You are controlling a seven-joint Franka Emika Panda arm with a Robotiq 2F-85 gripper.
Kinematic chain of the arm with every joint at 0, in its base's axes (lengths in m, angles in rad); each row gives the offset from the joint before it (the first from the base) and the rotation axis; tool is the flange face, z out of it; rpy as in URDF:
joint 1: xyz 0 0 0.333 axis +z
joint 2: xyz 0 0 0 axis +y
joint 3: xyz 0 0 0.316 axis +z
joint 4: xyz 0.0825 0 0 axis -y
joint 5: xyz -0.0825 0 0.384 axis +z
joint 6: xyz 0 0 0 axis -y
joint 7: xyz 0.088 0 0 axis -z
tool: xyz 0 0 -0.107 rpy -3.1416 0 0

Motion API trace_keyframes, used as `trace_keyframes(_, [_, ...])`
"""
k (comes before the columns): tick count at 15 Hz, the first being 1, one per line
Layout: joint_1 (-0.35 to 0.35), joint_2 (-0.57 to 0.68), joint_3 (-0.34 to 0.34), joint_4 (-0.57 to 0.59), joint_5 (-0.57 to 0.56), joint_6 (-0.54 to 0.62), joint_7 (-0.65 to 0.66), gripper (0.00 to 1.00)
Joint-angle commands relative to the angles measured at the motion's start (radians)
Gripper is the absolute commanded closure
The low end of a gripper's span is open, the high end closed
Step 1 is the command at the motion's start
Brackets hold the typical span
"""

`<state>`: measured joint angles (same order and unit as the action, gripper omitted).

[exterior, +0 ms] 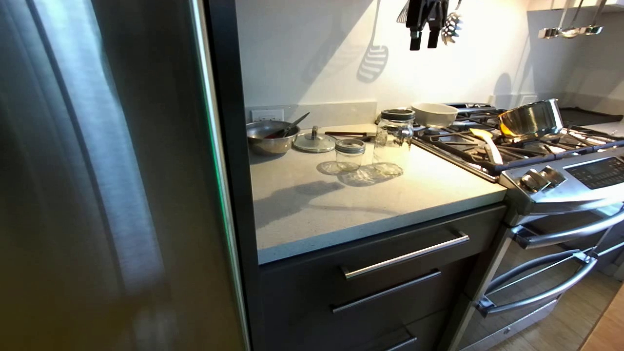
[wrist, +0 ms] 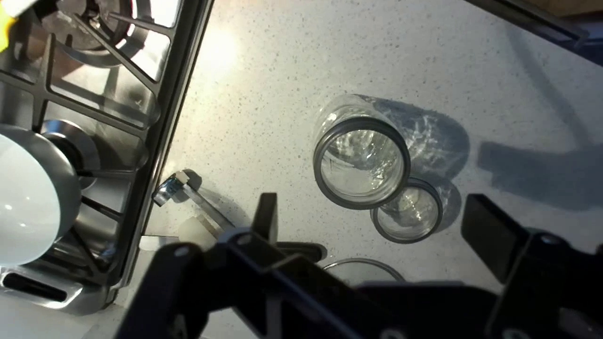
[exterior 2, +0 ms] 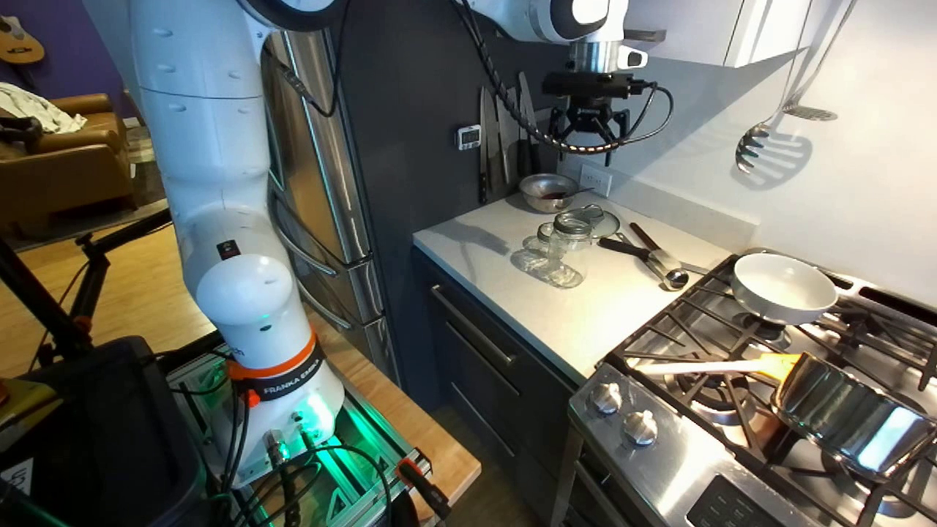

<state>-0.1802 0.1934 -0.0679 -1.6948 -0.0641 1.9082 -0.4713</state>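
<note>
The gripper (exterior: 424, 42) hangs fully spread and holds nothing; a badly centred descent could tip the tall glass jar (exterior: 393, 139) against the smaller jar (exterior: 350, 157).

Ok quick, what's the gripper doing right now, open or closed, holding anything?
Gripper: open, holding nothing, hanging above the counter.

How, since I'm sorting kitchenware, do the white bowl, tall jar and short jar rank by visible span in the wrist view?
1. White bowl, though cropped at the left edge
2. Tall jar, perhaps enlarged by nearness
3. Short jar, partly behind the tall jar
</note>
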Motion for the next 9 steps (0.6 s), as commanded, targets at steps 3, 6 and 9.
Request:
trace_keyframes(3, [0.017, -0.166, -0.017, -0.124, 0.034, 0.007, 0.156, 0.0])
trace_keyframes(6, [0.028, -0.237, -0.017, -0.167, 0.026, 0.009, 0.192, 0.0])
trace_keyframes(9, [0.036, -0.211, -0.021, -0.117, 0.015, -0.008, 0.175, 0.0])
